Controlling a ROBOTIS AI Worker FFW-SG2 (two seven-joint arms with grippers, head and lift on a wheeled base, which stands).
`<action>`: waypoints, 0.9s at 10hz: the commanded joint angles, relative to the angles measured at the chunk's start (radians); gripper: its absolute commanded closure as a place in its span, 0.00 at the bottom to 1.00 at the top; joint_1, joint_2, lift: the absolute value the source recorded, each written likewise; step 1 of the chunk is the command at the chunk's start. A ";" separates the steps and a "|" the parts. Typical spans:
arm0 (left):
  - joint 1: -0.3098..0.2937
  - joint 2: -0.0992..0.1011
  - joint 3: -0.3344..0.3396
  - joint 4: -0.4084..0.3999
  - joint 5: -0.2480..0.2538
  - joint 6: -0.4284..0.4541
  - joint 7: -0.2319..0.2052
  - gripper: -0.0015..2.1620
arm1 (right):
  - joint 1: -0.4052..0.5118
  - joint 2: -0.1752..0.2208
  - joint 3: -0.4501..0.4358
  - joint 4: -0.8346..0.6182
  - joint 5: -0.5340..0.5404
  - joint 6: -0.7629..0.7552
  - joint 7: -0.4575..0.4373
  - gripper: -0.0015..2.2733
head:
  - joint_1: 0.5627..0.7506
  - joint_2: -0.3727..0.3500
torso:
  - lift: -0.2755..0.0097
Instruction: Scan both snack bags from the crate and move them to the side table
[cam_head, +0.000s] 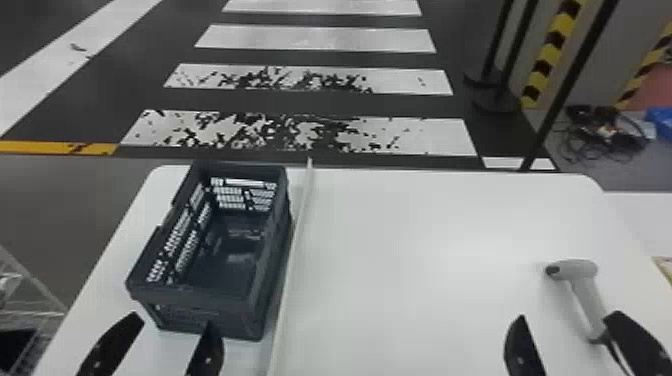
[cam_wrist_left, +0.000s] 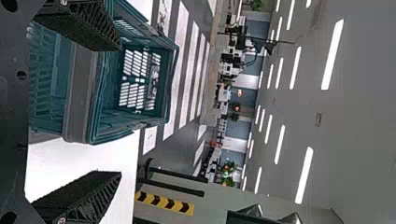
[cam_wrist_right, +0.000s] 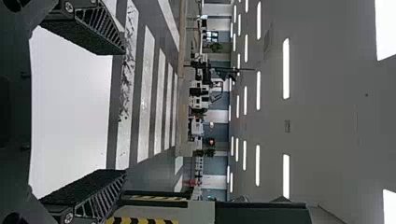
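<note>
The dark crate (cam_head: 195, 300) stands on the left part of the white table, its visible inside holding no snack bag. In the head view my left gripper (cam_head: 172, 325) is open at the crate's near end, nothing between its fingers. The crate (cam_wrist_left: 81, 93) also appears in the left wrist view, beyond my open left gripper (cam_wrist_left: 120, 109). A grey-white scanner (cam_head: 587, 295) lies at the table's right. Near its handle my right gripper (cam_head: 565, 320) stands open, empty; the right wrist view has the right gripper (cam_wrist_right: 125, 112) with fingers wide apart.
A thin pale divider (cam_head: 292, 250) runs along the white table (cam_head: 410, 240) just right of the crate. Another white surface (cam_head: 645, 215) adjoins at the right edge. Black posts and cables stand on the floor beyond, at the back right.
</note>
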 joint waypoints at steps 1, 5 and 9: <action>0.000 0.000 -0.001 0.002 -0.005 0.002 0.000 0.02 | 0.004 0.002 0.002 0.006 0.000 -0.016 0.000 0.04 | 0.70 0.53 | 0.63; -0.001 -0.012 -0.019 0.011 -0.048 -0.001 0.000 0.02 | 0.008 0.002 0.016 0.014 0.000 -0.028 0.002 0.04 | 0.70 0.52 | 0.63; -0.011 -0.012 -0.027 0.011 -0.051 0.002 0.000 0.02 | 0.002 0.002 0.025 0.025 -0.006 -0.049 0.002 0.04 | 0.70 0.52 | 0.63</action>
